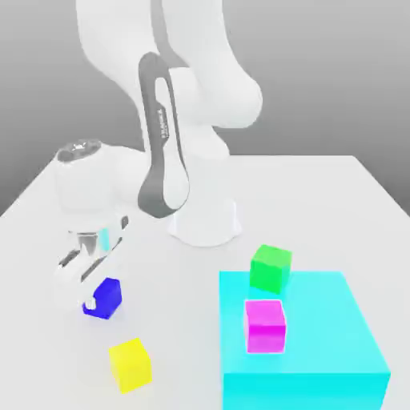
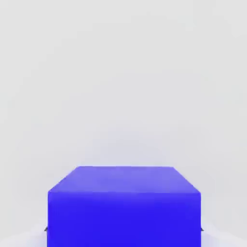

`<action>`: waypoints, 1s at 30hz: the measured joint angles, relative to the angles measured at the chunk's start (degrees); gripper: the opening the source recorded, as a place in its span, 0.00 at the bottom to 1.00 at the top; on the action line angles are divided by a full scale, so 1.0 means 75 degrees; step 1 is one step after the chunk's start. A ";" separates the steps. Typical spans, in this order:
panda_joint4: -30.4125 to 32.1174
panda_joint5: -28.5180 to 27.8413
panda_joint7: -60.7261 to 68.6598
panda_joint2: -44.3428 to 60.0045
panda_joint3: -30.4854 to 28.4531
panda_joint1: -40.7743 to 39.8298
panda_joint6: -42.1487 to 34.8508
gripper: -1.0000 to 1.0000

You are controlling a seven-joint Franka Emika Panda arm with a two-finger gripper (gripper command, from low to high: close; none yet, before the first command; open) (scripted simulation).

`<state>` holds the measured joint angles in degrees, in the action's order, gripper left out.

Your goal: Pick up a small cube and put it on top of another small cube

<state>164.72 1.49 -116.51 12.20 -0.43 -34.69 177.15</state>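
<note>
One magenta cube (image 1: 264, 326) on cyan block (image 1: 320, 352)

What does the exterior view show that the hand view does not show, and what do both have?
Exterior view alone: the arm, the gripper down at the dark blue cube, the yellow cube, the green cube, and the magenta cube on the cyan block. Hand view alone: the blue cube's broad face close up. Both: that blue cube and the white table.
</note>
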 joint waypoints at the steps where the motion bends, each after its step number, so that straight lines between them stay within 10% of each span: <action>1: 0.0026 -0.0030 -0.0013 -0.0197 -0.0021 0.0009 -0.0165 0.00; 30: -0.0298 0.1419 0.1251 -0.5644 0.2046 0.4457 -0.5838 0.00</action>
<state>162.49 12.14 -107.13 -30.13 14.91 -1.26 133.37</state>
